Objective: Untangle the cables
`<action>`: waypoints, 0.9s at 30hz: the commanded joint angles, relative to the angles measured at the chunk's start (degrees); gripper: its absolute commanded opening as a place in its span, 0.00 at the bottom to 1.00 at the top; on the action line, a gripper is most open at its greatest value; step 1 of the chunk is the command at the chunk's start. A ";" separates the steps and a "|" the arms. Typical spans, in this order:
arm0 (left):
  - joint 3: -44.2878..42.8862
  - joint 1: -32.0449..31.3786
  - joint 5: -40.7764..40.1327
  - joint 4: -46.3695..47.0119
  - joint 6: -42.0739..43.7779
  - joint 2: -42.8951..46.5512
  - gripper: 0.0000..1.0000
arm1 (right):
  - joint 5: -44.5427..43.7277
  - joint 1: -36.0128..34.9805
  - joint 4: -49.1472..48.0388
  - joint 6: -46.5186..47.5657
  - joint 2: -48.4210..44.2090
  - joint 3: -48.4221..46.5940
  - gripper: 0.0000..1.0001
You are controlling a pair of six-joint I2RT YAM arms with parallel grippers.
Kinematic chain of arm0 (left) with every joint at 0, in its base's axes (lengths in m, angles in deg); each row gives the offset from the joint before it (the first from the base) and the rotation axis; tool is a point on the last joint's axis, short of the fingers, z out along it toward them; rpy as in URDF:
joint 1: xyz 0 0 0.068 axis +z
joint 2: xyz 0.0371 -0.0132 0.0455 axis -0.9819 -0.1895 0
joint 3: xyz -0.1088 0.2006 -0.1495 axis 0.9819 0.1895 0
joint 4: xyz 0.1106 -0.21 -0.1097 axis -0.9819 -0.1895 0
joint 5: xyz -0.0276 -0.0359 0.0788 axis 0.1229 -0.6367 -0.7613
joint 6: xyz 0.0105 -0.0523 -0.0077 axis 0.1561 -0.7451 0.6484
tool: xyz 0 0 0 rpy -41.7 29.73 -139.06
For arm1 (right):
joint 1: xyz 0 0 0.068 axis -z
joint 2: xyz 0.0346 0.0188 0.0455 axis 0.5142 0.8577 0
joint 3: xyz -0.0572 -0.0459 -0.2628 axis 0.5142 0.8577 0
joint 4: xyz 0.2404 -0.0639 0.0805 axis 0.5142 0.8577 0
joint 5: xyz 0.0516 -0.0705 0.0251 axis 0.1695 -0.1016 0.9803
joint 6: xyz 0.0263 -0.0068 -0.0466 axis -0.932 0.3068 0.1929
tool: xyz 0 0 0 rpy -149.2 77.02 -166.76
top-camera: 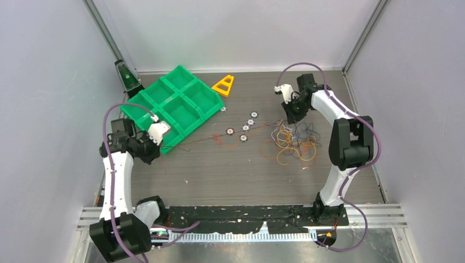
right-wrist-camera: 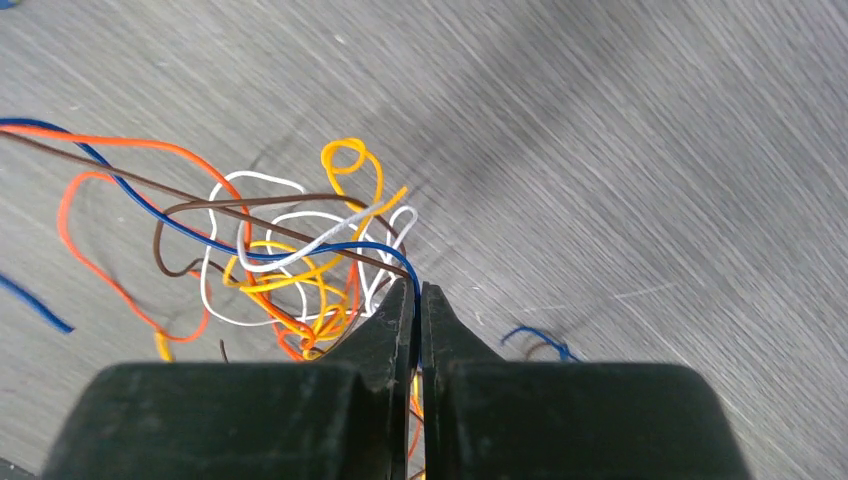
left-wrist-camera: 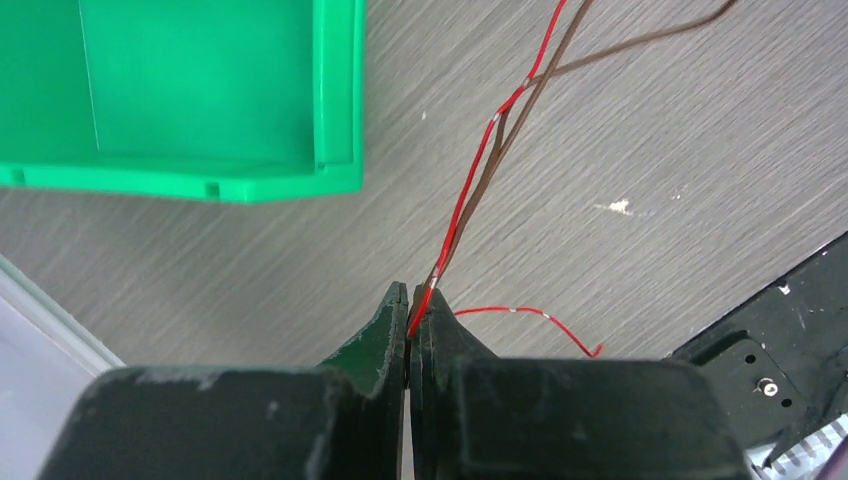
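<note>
The cables [top-camera: 293,141] are heaped in a loose tangle on the worktop [top-camera: 230,175], with blue and brown strands at its edge pinched in the closed right pincer [right-wrist-camera: 419,300], while red and brown strands trailing leftward are clamped in the closed left pincer [left-wrist-camera: 411,300].

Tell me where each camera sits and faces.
Top external: overhead, rear, facing down at the table; left arm, right arm visible.
Left wrist: faces down past left claw, shut on cables, near green tray.
Right wrist: faces down past right claw, shut on the tangle.
Shared: top and right wrist both show the tangle.
</note>
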 commanded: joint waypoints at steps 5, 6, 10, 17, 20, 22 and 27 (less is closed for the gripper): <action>-6.06 7.55 4.10 -11.23 8.04 0.16 0.00 | -2.82 2.80 0.09 1.95 -2.66 -1.23 0.05; -6.78 6.59 5.79 -11.87 7.22 0.57 0.00 | -2.34 2.60 0.33 1.08 -2.76 -1.17 0.05; -7.65 -1.31 7.80 -11.71 3.93 2.39 0.00 | 1.83 1.33 2.51 0.82 -2.61 -1.56 0.05; -7.13 -20.31 13.63 5.93 -18.01 1.18 0.00 | 11.86 -1.07 11.92 2.11 -1.93 -7.13 0.50; -10.15 -23.38 17.32 9.95 -26.06 -3.52 0.00 | 15.53 -0.98 15.77 3.49 -4.31 -9.63 0.71; -13.07 -23.72 18.80 10.94 -31.59 -7.06 0.00 | 19.88 -1.16 16.10 2.07 -7.56 -9.79 0.84; -19.86 -24.52 20.16 11.89 -37.45 -13.81 0.00 | 32.40 -5.55 15.50 -4.27 -12.29 -9.94 0.97</action>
